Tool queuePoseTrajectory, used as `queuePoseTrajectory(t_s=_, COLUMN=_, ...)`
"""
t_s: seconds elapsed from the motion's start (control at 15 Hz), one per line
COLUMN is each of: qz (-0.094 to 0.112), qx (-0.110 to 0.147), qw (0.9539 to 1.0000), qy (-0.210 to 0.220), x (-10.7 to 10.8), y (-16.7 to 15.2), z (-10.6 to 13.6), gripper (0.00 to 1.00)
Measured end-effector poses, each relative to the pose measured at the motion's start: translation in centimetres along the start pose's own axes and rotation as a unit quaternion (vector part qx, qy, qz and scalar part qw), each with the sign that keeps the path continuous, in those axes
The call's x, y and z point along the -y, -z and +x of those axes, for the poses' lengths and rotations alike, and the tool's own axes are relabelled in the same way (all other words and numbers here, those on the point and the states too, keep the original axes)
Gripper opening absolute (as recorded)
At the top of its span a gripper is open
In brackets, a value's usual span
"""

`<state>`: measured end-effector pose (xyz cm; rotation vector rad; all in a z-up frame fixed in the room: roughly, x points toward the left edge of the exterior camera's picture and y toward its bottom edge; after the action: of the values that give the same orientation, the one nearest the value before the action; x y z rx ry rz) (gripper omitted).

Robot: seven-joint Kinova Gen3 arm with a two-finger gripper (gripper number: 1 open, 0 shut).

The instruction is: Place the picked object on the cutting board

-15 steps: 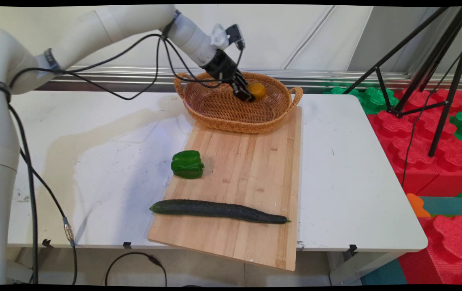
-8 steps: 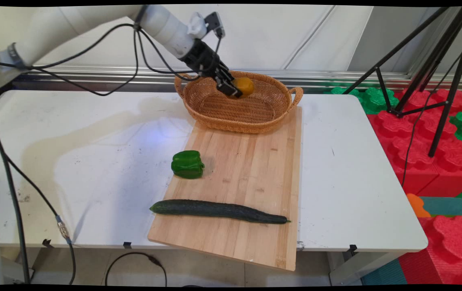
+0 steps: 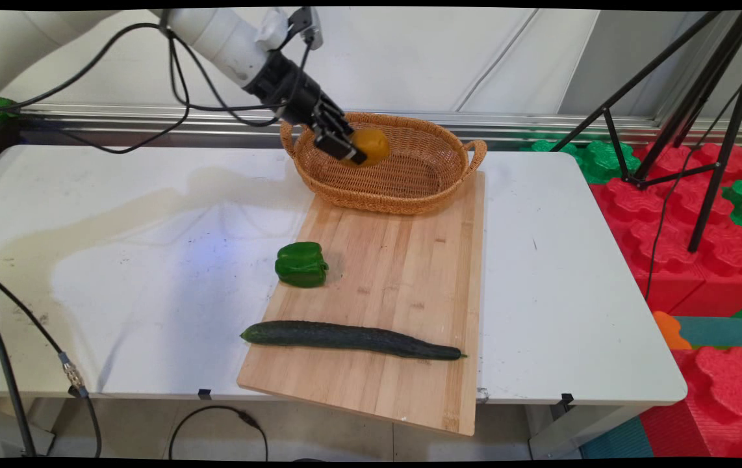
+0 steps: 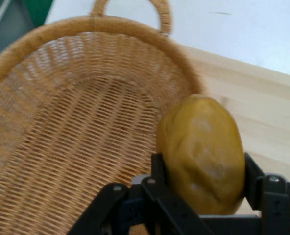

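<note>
My gripper (image 3: 353, 150) (image 4: 202, 169) is shut on a yellow-orange potato-like fruit (image 3: 371, 147) (image 4: 201, 152), held in the air above the left part of a wicker basket (image 3: 436, 185) (image 4: 61, 122). The basket stands at the far end of a wooden cutting board (image 3: 397, 273) (image 4: 262, 112) and shows nothing inside it. In the hand view the fruit sits between the two black fingers, with the basket's weave behind it. A green bell pepper (image 3: 301, 264) rests at the board's left edge. A long dark cucumber (image 3: 351, 339) lies across the board's near end.
The white table (image 3: 150, 260) carries the board and basket. Black cables (image 3: 150, 123) hang from the arm over the table's far left. A black tripod (image 3: 689, 110) and red and green foam blocks (image 3: 689, 227) stand off the table's right side.
The gripper with the fruit has moved left across the basket, from its right-centre to its left part. The pepper, cucumber and basket have stayed put.
</note>
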<state>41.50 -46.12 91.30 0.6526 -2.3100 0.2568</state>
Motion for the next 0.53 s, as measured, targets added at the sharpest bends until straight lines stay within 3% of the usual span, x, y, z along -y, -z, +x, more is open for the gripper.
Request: queuePoseTrajectory(t_s=0.53, qz=-0.063, qx=0.017, qw=0.9976, qy=-0.020, x=-6.5, y=0.6, z=-1.9, gripper=0.00)
